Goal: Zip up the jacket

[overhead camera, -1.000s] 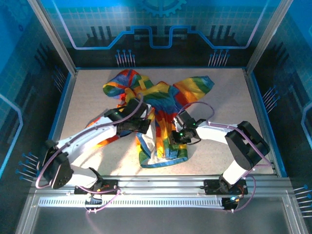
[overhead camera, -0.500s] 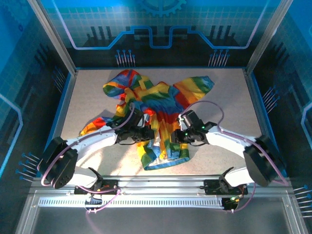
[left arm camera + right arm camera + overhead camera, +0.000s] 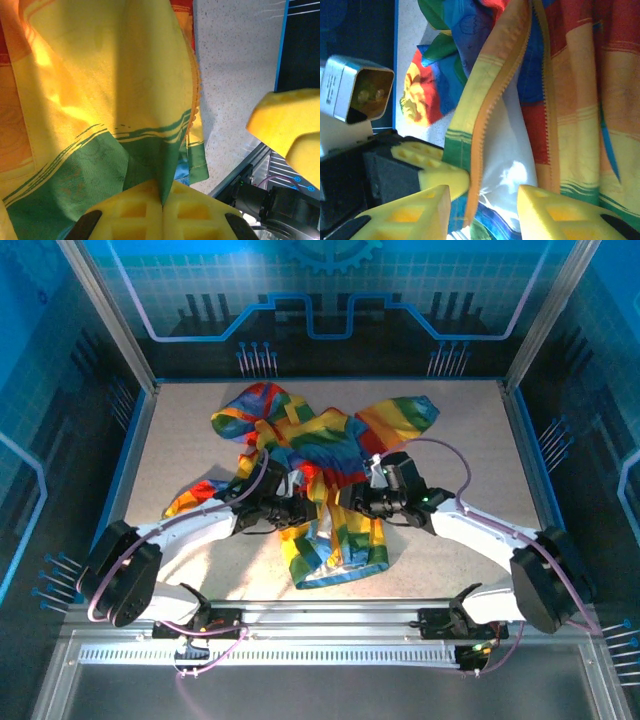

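Fabric tension matters here. From above, one jacket (image 3: 320, 435) lies crumpled in the middle of the table (image 3: 460, 430), and two grippers meet at its open front: left gripper (image 3: 300, 512) and right gripper (image 3: 358, 502). At the left wrist, your left gripper (image 3: 162, 202) is clamped on a green-and-yellow fold; pull that side taut. At the right wrist, the right gripper (image 3: 485, 205) stands apart with one of two orange zipper edges (image 3: 492, 100) between its jaws; line both edges up before you close.
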